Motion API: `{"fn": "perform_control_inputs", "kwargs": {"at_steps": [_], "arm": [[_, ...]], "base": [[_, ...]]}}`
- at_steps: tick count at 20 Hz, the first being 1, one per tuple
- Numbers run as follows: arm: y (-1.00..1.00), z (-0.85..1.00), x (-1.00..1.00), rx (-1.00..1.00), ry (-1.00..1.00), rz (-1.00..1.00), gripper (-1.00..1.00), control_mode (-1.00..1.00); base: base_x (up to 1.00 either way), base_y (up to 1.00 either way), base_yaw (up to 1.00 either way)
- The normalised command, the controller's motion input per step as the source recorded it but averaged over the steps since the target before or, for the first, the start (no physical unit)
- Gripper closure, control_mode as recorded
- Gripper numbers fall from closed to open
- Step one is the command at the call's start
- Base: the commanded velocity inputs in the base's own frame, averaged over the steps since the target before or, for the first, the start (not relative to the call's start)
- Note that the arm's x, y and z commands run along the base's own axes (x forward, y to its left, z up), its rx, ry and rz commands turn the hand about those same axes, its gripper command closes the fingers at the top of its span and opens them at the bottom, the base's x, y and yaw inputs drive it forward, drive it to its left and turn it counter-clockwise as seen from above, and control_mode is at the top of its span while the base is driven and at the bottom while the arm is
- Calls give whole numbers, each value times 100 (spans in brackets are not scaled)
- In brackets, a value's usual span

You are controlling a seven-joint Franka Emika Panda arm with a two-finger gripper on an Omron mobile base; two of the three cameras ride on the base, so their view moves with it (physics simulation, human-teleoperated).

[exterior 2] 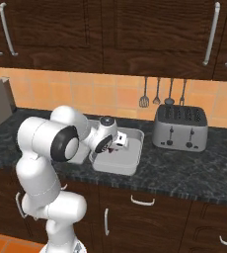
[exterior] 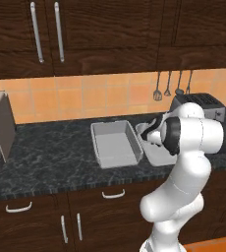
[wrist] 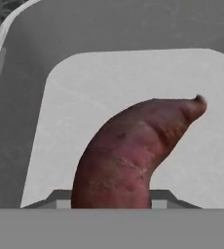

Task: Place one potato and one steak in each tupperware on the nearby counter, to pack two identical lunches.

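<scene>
Gripper (exterior 2: 119, 142) hangs over the right-hand tub (exterior 2: 133, 157); its fingers are mostly hidden, so I cannot tell whether they clamp anything. Between them, in the hand view, sits a curved reddish-brown piece (wrist: 133, 151), mottled and tapering to a blunt tip, probably a potato, above the tub's pale floor. A second grey tub (exterior: 115, 143) stands just beside, on the marbled counter (exterior: 46, 157).

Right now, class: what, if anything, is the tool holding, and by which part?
A reddish-brown curved food piece sits with its thick end between the tool's tips; firm grip cannot be told.
</scene>
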Motion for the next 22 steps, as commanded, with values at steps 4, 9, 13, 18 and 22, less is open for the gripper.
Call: {"fn": "perform_control_inputs", "kwargs": {"at_steps": [4,9,13,18,22], "arm": [[1,0,-13,0,-4,0,-100,-100],[0,42,-51,0,-16,-4,-100,-100],[0,97,-81,-4,-4,-9,-100,-100],[1,100,-84,1,8,-14,-100,-100],[13,100,-100,4,1,-10,-100,-100]], "base": [[0,0,0],[0,0,0],[0,0,0],[0,0,0],[0,0,0]]}}
